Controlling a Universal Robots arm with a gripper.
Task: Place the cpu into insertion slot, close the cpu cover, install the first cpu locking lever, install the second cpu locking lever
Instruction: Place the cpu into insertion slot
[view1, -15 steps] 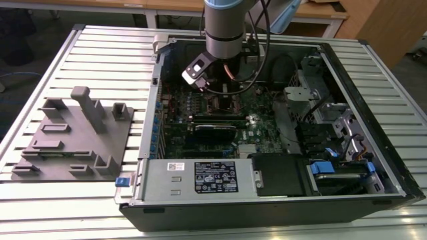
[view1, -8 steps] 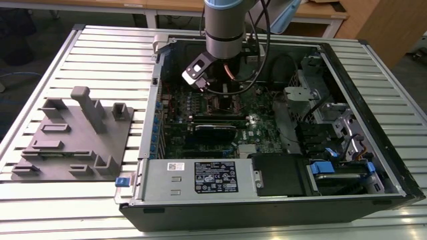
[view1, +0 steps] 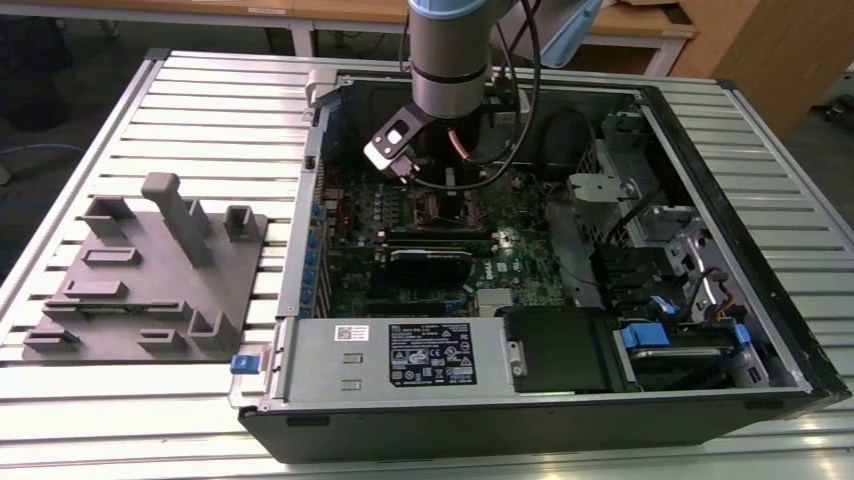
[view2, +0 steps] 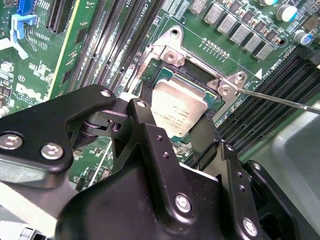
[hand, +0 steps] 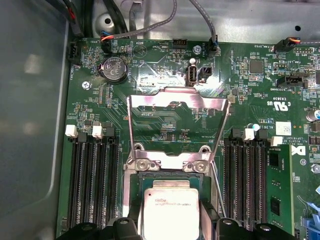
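cpu (view2: 178, 107) clasped in hand (view2: 174, 116), over insertion slot (view2: 196, 75)

Bright, even o/h light w/ glare on cpu cover (hand: 177, 102)

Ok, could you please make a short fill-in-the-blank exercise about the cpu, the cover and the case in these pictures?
1. The cover above the slot stands ___, not shut.
2. The silver chip at the slot is the ___.
3. In the exterior view, the arm reaches down into the open computer ___.
4. The grey fixture lies on the exterior view's ___ side.

Missing words: open; cpu; case; left.
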